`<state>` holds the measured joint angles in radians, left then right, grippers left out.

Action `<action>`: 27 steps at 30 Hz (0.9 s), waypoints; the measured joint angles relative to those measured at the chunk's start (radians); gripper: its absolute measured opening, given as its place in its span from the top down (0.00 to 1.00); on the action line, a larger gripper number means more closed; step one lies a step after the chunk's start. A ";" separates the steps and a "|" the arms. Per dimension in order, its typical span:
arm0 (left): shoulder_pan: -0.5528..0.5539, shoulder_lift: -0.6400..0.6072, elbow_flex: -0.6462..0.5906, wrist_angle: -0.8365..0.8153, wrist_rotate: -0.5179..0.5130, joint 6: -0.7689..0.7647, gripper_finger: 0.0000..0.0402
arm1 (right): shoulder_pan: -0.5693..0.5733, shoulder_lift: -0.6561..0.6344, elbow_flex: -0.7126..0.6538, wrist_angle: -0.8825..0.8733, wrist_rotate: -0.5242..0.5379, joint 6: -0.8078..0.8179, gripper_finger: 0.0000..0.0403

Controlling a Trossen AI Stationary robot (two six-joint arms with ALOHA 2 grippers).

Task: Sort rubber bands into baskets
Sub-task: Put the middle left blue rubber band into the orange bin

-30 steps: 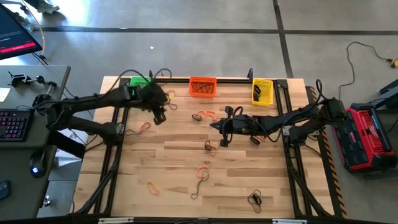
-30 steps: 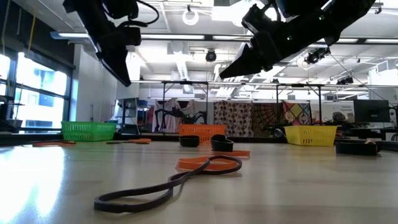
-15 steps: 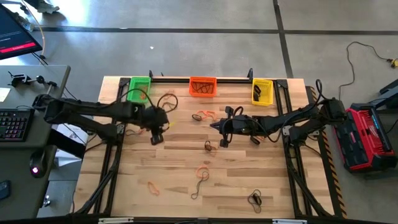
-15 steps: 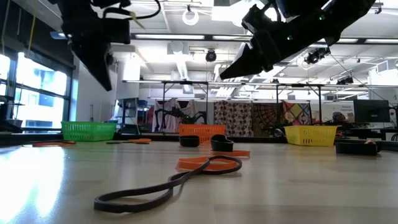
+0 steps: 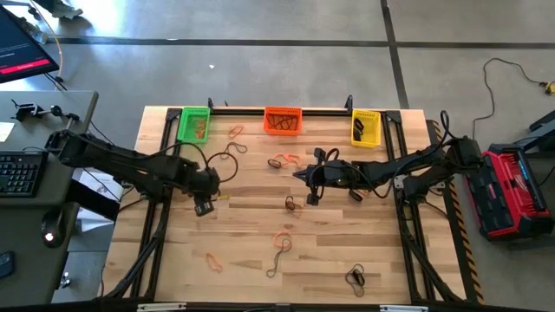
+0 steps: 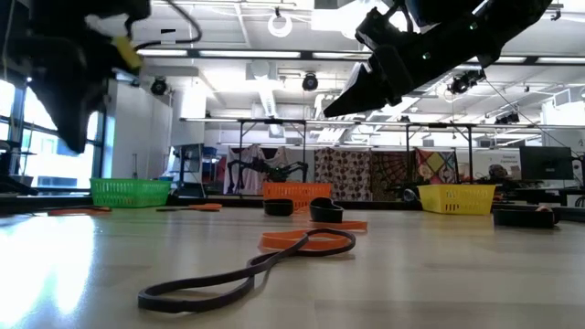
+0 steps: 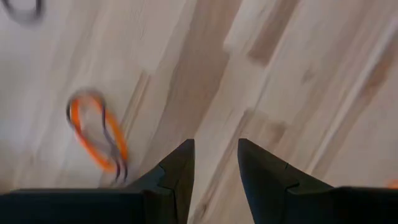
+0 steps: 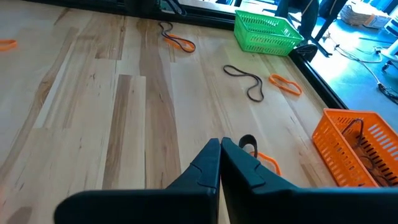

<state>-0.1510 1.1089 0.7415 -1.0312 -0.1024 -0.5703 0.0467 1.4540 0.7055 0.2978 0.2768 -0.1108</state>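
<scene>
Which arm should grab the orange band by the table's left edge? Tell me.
Left. The left gripper hangs open near that orange band, empty. The right gripper is shut at mid-table.

Pale wooden plank tabletop — smooth, faint sheen, visible grain and darker streaks. Green plastic mesh basket, orange plastic mesh basket, yellow plastic mesh basket — slightly glossy openwork. Thin orange and black rubber loops — matt, floppy. Dark matt gripper fingers, hard plastic look.
</scene>
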 joint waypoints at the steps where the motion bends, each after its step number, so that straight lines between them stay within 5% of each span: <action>1: 0.001 -0.015 -0.020 -0.002 0.001 -0.016 0.74 | 0.000 0.000 0.000 -0.001 0.000 0.000 1.00; 10: 0.038 -0.088 -0.116 -0.019 0.012 -0.122 0.82 | 0.000 0.000 0.000 0.000 0.000 0.005 1.00; 27: 0.127 0.122 -0.141 -0.073 -0.059 -0.097 0.63 | 0.000 0.000 0.000 0.021 -0.050 0.010 1.00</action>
<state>-0.0236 1.2314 0.6003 -1.1038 -0.1610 -0.6670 0.0467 1.4540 0.7052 0.3191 0.2268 -0.1013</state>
